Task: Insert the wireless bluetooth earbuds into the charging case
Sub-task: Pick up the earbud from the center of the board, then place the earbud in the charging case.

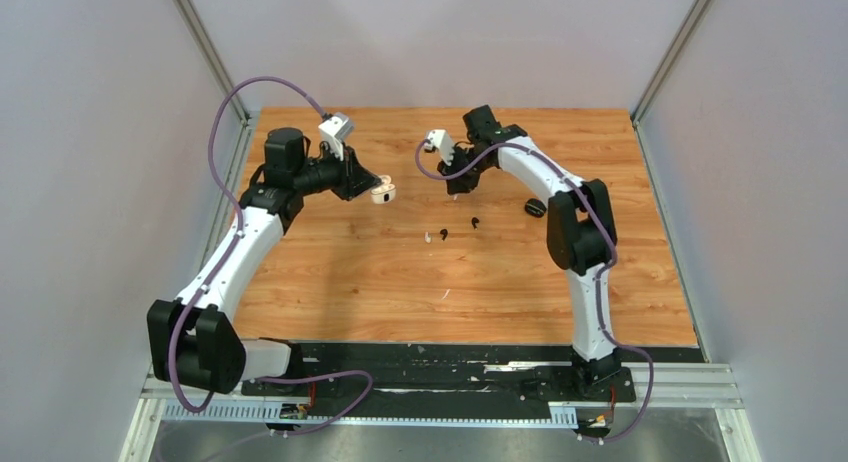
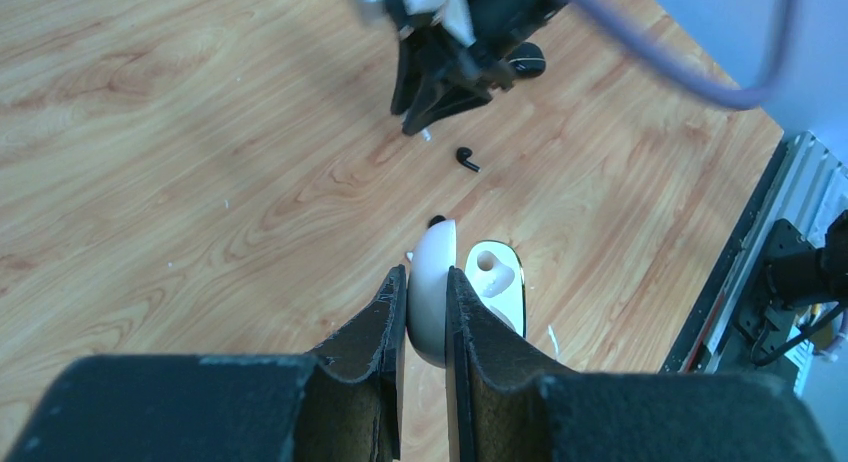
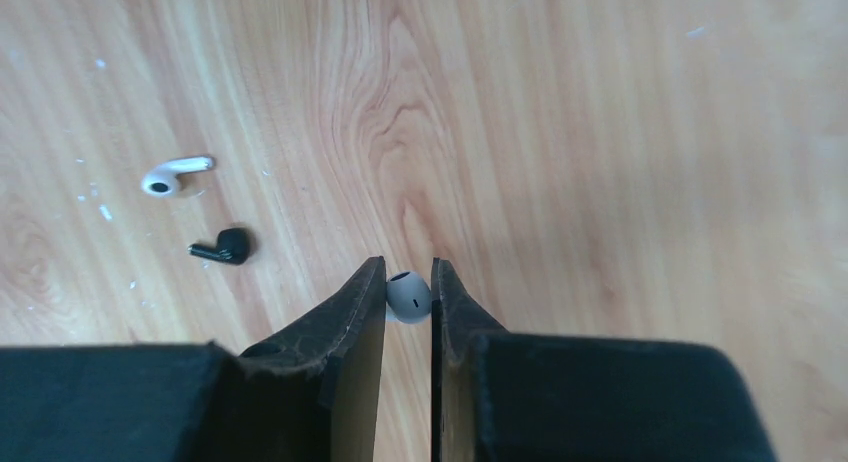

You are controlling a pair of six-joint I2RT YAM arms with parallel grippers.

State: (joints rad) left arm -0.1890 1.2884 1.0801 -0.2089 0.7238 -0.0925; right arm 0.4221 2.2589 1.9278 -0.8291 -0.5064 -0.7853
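Above the far middle of the tabletop (image 1: 350, 282), the left end effector (image 2: 426, 278) is clenched on the open lid (image 2: 432, 247) of the white charging case (image 2: 497, 282), and one well is shown facing up beside the fingers. The right end effector (image 3: 408, 268) is pinched on the rounded head of a white earbud (image 3: 408, 296) low over the wood; its stem is hidden, and whether it is lifted clear cannot be told. A second white earbud (image 3: 175, 174) and a black earbud (image 3: 222, 247) are seen lying close together, with another black earbud (image 2: 467, 159) near them. The step is judged to be the carrying of the held bud to the case. It is best done with the pinch kept firm, the stem turned down, the bud lined up over the matching well before it is lowered, and the case held steady until the bud is seated.
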